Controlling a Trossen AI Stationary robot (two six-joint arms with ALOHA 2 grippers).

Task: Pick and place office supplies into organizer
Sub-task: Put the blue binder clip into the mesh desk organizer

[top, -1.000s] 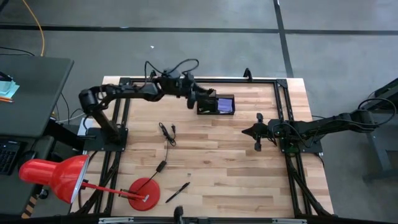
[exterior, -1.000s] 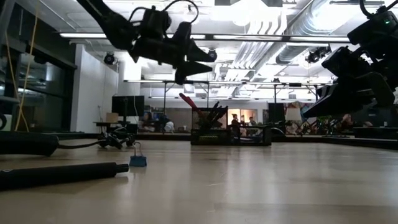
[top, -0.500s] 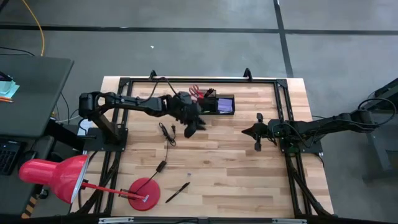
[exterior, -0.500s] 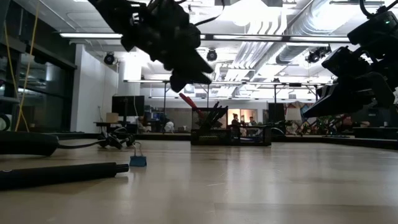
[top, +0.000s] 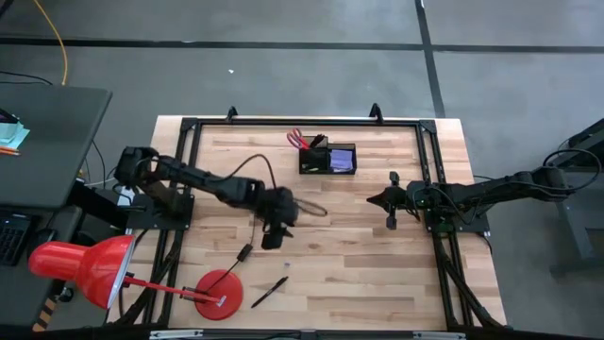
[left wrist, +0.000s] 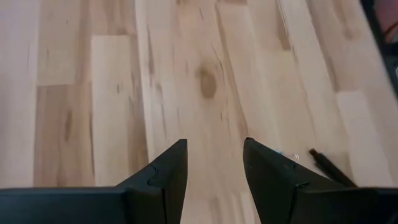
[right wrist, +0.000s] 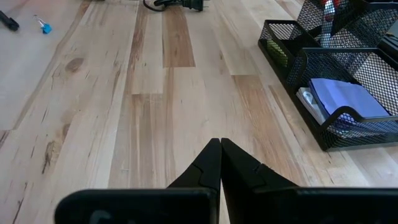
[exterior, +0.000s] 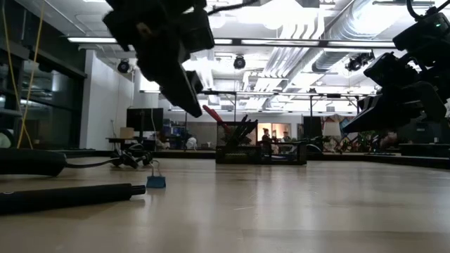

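Observation:
The black mesh organizer point(top: 328, 158) stands at the table's far edge. Red-handled scissors point(top: 300, 140) stick up out of its cup section, and a purple sticky-note pad point(right wrist: 345, 96) lies in its tray. A black pen point(top: 269, 293) lies flat near the table's near edge. My left gripper point(top: 272, 242) hangs open over bare wood at mid-table, slanting down, between the organizer and the pen. In the left wrist view only wood shows between its fingers point(left wrist: 214, 158), and the pen's end point(left wrist: 329, 169) lies off to one side. My right gripper point(top: 374, 199) waits shut at the right, nearer the near edge than the organizer.
A thin black cable point(top: 252, 203) runs across the wood just left of my left gripper. A red lamp base point(top: 219, 295) sits by the near edge, left of the pen. A tiny blue piece point(right wrist: 43, 26) lies near the pen. Black frame rails point(top: 429, 161) border the table.
My left gripper has swung away from the organizer at the far edge toward the table's middle and near side. It has sunk a lot and tipped from nearly level to slanting down. The scissors it was covering now show standing in the organizer.

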